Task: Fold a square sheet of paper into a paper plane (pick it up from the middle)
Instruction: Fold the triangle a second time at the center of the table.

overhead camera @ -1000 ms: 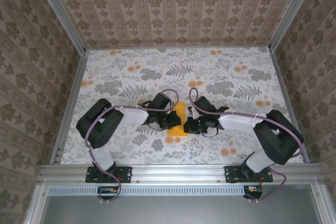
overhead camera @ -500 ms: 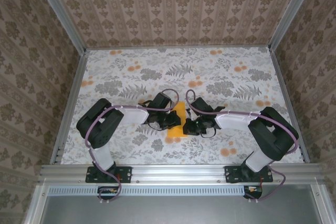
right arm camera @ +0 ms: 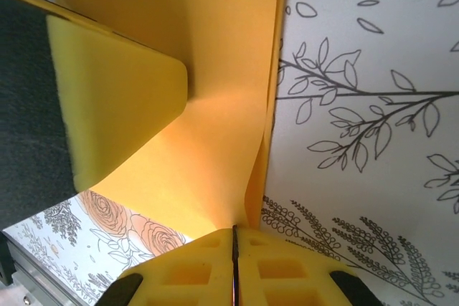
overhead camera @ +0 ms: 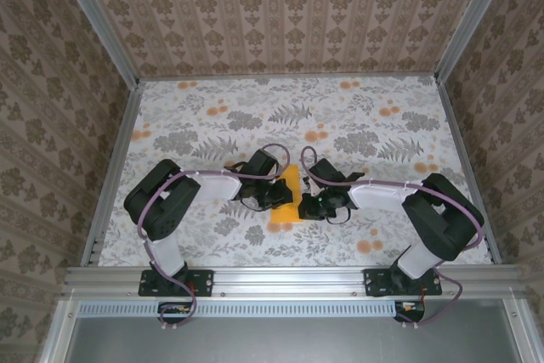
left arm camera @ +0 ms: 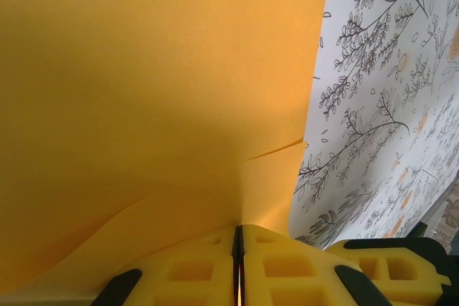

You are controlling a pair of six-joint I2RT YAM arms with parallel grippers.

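The square sheet of paper (overhead camera: pixel 291 181), orange-yellow and folded into a narrow layered strip, is held between my two grippers at the middle of the table's near half. My left gripper (overhead camera: pixel 280 196) is shut on its left side. In the left wrist view the paper (left arm camera: pixel 158 84) rises from the closed yellow fingertips (left arm camera: pixel 238 229), with a layer edge showing. My right gripper (overhead camera: pixel 308 207) is shut on the right side. In the right wrist view two paper layers (right arm camera: pixel 215 127) run into the closed jaws (right arm camera: pixel 234 231), and a yellow finger (right arm camera: pixel 115 105) of the left gripper lies against the paper.
The floral cloth (overhead camera: pixel 357 116) covers the table, with orange flower spots (overhead camera: pixel 316 135) behind the grippers. Patterned walls and aluminium rails (overhead camera: pixel 280 278) enclose the area. Open cloth lies toward the back and both sides.
The right arm has shifted slightly left, closer to the paper and the left gripper. The left arm and the paper have barely moved. Both grippers stay shut.
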